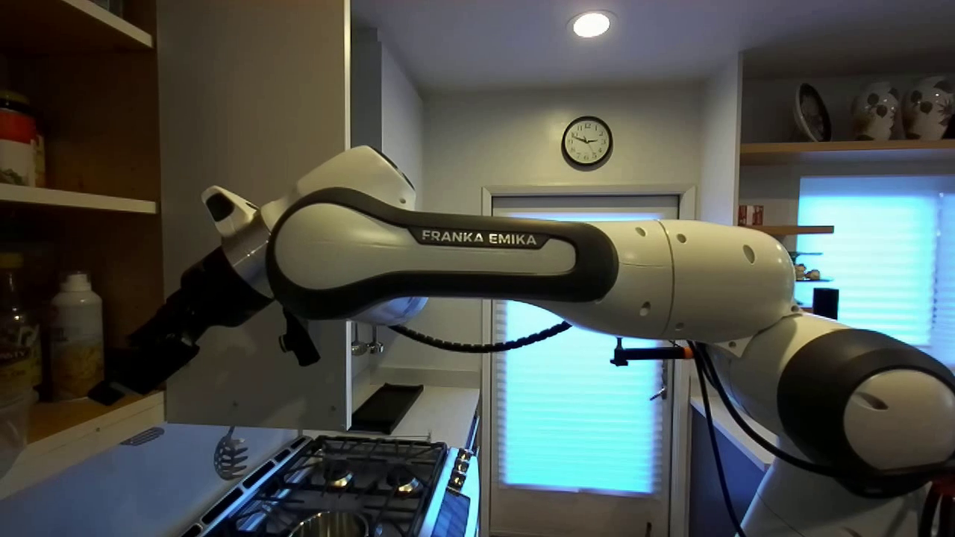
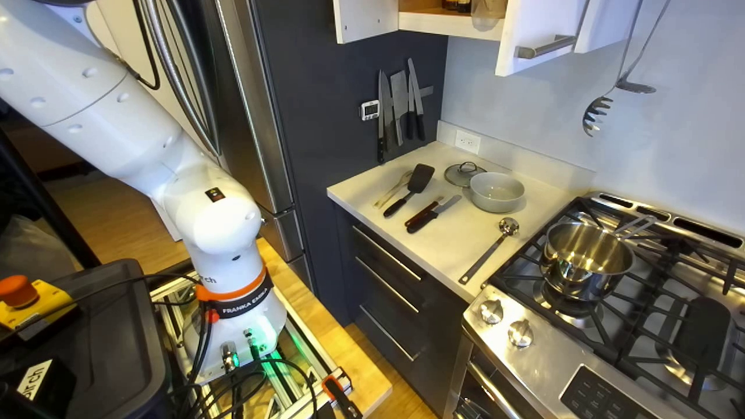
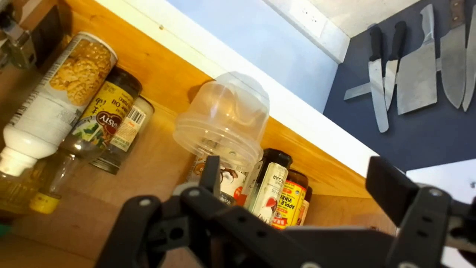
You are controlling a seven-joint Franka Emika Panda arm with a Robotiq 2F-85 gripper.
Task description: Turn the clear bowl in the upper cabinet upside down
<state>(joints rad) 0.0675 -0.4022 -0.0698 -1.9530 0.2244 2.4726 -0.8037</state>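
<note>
Just above the middle of the wrist view, the clear plastic bowl (image 3: 230,108) stands on a shelf of the upper cabinet with a warm brown wood interior (image 1: 112,127), by the white front edge (image 3: 316,126). To its left are a tall white plastic bottle with a golden food picture (image 3: 59,100), a yellow-labelled oil bottle (image 3: 106,115) and a small barcoded jar (image 3: 130,130). Labels read upside down here; the bowl's wide rim faces the same way as the white bottle's cap. Below and right of the bowl, a container with a brown-and-white patterned label (image 3: 238,186), a white-labelled bottle (image 3: 269,190) and a yellow-and-red vinegar bottle (image 3: 288,204) crowd the space. The black two-fingered gripper (image 3: 295,178) enters from the bottom, fingers (image 3: 385,190) spread wide; whether the one nearer the bowl touches anything cannot be told.

In an exterior view, the pale grey flat door (image 1: 254,127) stands open at upper left, behind the white-and-black arm (image 1: 448,253). A pale countertop (image 2: 445,250) at centre of an exterior view bears a grey round bowl (image 2: 495,202), a glass lid (image 2: 460,174) and a black spatula (image 2: 420,177); a steel pot (image 2: 573,282) stands on the gas stove (image 2: 547,355) at right. A round black-rimmed clock (image 1: 587,149) hangs above a door with a lit blind (image 1: 578,418).
</note>
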